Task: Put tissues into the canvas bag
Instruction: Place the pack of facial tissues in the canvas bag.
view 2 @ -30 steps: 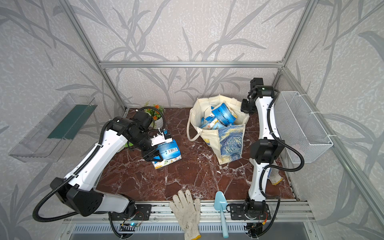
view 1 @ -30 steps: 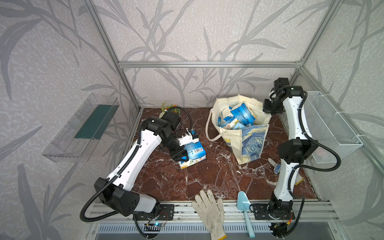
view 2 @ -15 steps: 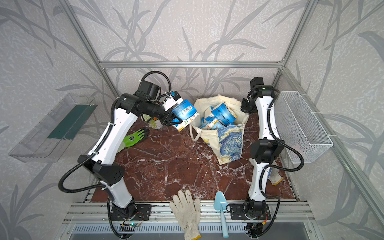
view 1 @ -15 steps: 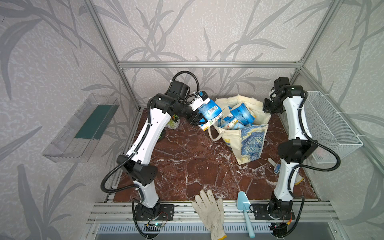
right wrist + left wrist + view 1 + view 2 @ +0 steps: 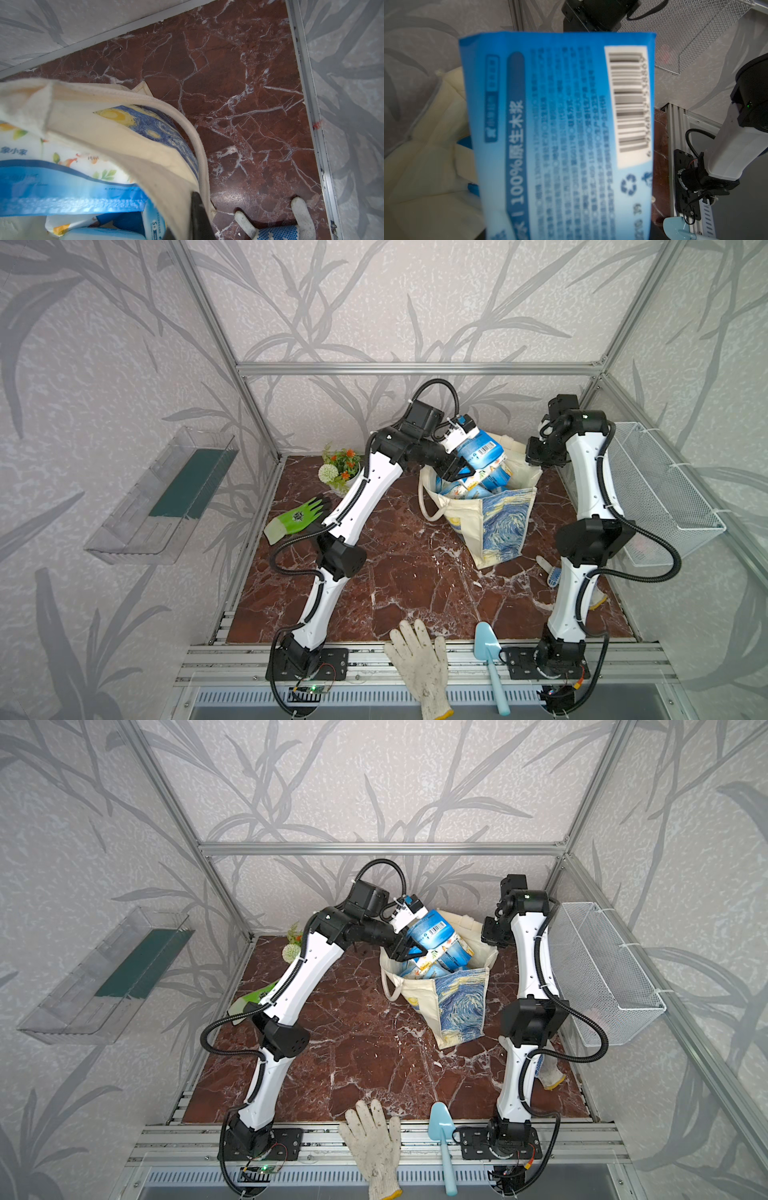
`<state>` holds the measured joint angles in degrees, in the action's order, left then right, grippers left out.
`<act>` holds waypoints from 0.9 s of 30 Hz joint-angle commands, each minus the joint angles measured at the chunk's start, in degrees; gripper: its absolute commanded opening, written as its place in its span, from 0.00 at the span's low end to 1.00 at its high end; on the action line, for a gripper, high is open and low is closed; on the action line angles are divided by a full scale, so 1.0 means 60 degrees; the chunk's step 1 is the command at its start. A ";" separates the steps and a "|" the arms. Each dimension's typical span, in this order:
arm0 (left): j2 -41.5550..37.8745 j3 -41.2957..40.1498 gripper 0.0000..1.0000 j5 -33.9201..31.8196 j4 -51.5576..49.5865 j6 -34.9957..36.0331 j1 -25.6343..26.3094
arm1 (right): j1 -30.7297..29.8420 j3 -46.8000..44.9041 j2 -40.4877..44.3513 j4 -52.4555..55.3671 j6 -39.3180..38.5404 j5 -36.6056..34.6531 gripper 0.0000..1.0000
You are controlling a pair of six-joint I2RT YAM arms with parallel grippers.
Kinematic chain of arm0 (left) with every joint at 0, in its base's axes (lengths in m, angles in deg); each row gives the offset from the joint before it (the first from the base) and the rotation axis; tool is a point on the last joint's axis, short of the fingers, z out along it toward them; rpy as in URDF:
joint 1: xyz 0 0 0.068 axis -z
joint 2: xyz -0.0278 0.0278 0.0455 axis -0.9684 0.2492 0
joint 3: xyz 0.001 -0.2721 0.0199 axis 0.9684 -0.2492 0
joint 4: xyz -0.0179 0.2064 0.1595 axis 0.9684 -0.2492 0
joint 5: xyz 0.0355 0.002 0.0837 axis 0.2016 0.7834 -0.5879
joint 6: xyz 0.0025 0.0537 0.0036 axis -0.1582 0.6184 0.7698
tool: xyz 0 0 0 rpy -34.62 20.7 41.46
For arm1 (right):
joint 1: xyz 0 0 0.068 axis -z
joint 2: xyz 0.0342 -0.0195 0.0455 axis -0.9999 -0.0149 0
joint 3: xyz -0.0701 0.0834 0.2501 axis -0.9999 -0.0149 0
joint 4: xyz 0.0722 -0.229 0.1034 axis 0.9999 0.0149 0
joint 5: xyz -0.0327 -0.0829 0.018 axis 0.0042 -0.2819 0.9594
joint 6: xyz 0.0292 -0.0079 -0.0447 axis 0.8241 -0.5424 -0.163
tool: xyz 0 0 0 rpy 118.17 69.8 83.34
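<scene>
While right tool [image 5: 535, 460] pinches bag [image 5: 498, 522] rim, pack [image 5: 478, 450] overhangs.

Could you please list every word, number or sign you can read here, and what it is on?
"100%原生木浆", plus a recycling sign: held tissue pack.
"象小家": white tissue pack in the canvas bag.
"S": another pack in the bag.
Barcode digits and fine print: too blurred to read.
</scene>
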<state>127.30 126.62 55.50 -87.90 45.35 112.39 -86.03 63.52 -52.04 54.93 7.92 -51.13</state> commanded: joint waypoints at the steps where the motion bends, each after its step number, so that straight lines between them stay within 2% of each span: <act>1: 0.0319 0.0191 0.63 -0.0031 0.0611 -0.0270 0.0139 | 0.0052 -0.0046 0.0381 0.0074 0.0040 -0.0167 0.11; 10: 0.1049 0.0220 0.69 -0.0644 0.1011 -0.0283 0.0525 | 0.0052 0.0253 0.0322 0.0080 0.0203 -0.0065 0.12; 15: 0.1290 0.0242 0.89 -0.0907 0.0956 -0.0104 0.0760 | 0.0041 0.0260 0.0279 0.0078 0.0213 -0.0043 0.13; 19: 0.1280 0.0278 0.99 -0.0895 0.0927 -0.0162 0.0763 | 0.0052 0.0265 0.0294 0.0088 0.0168 -0.0109 0.13; 27: 0.0723 0.0374 0.99 -0.0943 0.0676 0.0049 0.0749 | 0.0052 0.0359 0.0181 0.0071 0.0182 -0.0153 0.13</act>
<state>133.73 126.86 50.32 -82.59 44.78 117.02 -86.03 63.76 -52.00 54.93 8.99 -51.22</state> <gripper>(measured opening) 0.994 0.127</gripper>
